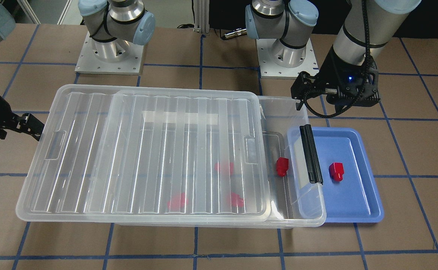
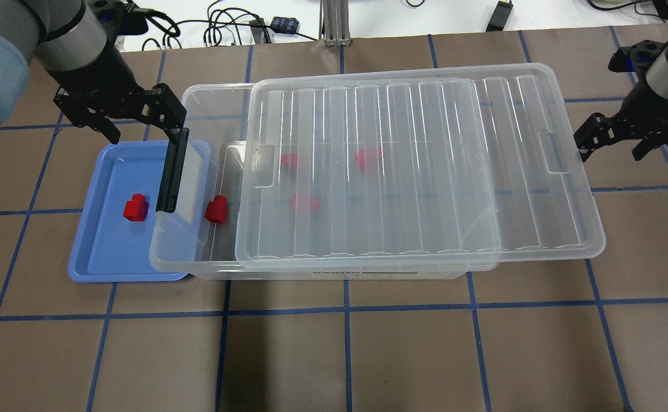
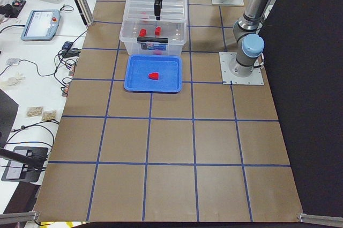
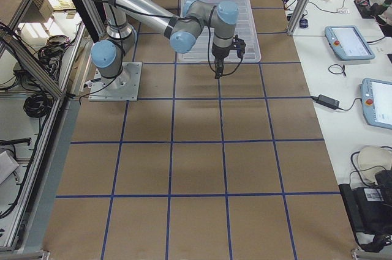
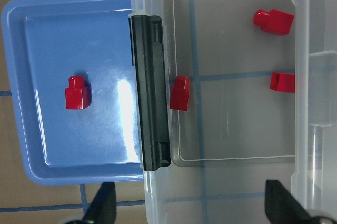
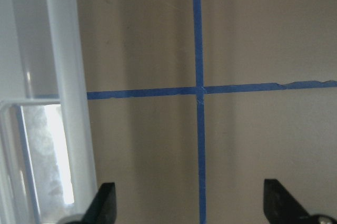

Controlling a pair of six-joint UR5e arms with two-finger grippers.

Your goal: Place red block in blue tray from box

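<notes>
In the front-facing view, the red block (image 1: 336,171) is lying on the floor of the blue tray (image 1: 355,200) at the right of the frame. It is near the box (image 1: 309,210), whose latch end is overlapping the tray's left side. The left gripper (image 1: 300,94) is hovering above the tray's upper left corner. The right gripper (image 1: 31,126) is hanging at the far left edge, beside the lid (image 1: 166,150).

In the overhead view, you are seeing both sets of jaws spread wide and carrying nothing, the left at upper left and the right at the right edge. A second block (image 2: 216,209) is sitting in the box's uncovered strip, and three more blocks (image 2: 305,203) are showing through the lid.

In the left wrist view, the red block is resting at centre left in the tray, apart from the black latch bar (image 5: 150,92). The fingertips (image 5: 102,211) are standing far apart at the bottom edge.

In the right wrist view, the fingertips are framing only the taped table (image 6: 237,34).
</notes>
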